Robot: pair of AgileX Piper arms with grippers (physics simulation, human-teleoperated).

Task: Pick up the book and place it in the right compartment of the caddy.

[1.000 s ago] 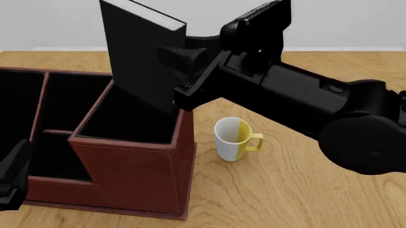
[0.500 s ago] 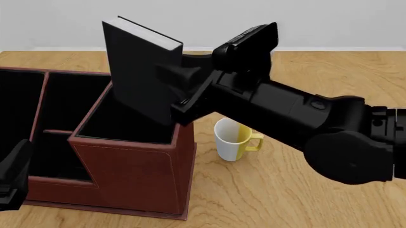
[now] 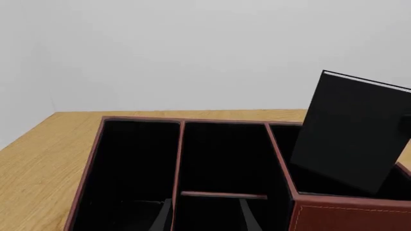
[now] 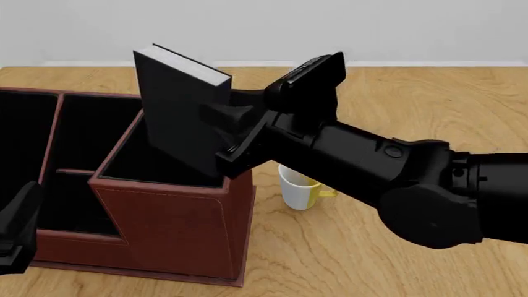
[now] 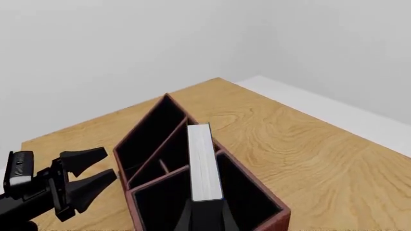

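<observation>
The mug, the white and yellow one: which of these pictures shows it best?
The front view is the only one. There the mug stands on the table just right of the caddy, half hidden under the right arm holding the book. Neither wrist view shows it at all.

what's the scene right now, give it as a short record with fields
book: book upright, tilted, lower edge dipping into the right compartment
held by: right gripper, shut on the book
left gripper: left gripper open, beside the caddy, holding nothing
caddy: caddy on the table, other sections look empty
mug: mug on the table right of the caddy, partly hidden by the right arm
task state: book not yet released
</observation>
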